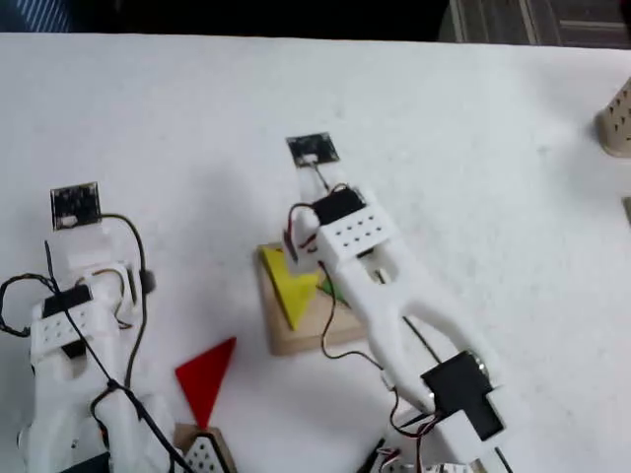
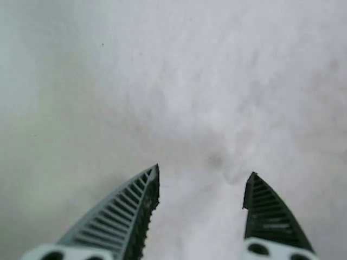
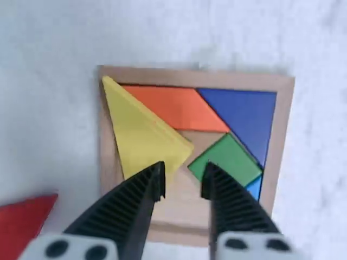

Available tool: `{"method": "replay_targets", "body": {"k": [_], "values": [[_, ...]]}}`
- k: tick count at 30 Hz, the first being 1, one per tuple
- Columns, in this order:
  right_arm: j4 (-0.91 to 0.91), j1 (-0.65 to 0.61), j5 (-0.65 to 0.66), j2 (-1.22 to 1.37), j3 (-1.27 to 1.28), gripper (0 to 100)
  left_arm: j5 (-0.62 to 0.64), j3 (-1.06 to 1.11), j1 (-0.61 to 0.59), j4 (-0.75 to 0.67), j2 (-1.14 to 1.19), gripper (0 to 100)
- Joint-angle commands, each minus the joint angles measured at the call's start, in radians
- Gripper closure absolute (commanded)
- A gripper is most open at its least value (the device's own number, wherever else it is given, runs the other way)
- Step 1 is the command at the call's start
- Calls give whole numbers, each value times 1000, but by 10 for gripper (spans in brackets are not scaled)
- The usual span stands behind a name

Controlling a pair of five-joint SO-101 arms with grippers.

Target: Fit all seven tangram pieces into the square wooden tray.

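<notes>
White tabletop (image 1: 473,148) with the square wooden tray (image 1: 296,340) near its middle. The right arm reaches over the tray, and the left arm stands well apart to its left.

**Tray contents:** The yellow triangle (image 3: 138,135) is the largest piece. One of its corners overlaps the tray rim, so it is probably not seated flat. Beside it are the orange piece (image 3: 179,108), the blue triangle (image 3: 246,116), the green square (image 3: 225,160) and a sliver of a light-blue piece (image 3: 254,188). Bare wood shows between the yellow triangle and the green square and along the near rim.

**Key relation:** The red triangle (image 1: 205,377) lies outside the tray on the tabletop. It sits between the two arms, just off the tray's near left corner, with its long point aimed away from the tray. Both arms are near it, but I cannot tell which tool is nearer.

**Tools:** The right tool (image 3: 183,176) hangs over the yellow triangle's inner corner, jaws a narrow gap apart and holding nothing. The left tool (image 2: 205,173) is spread wide over bare tabletop.

**Obscured:** In the high view the right arm covers the tray's right half. The light-blue piece is partly hidden behind a jaw. Six pieces can be counted, and the seventh cannot be made out.
</notes>
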Motion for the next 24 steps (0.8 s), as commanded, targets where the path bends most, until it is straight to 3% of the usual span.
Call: {"method": "replay_targets", "body": {"k": [1,5,8,16,24], "values": [[-166,33,104,12,17,961,-11,-6,-10,8,-39,842],[-417,56,115,84,107,978,-11,-6,-10,8,-39,842],[-495,71,115,124,127,981,-11,-6,-10,8,-39,842],[-260,59,163,50,138,981,-11,-6,-10,8,-39,842],[-295,-58,180,-13,308,981,-11,-6,-10,8,-39,842]]}}
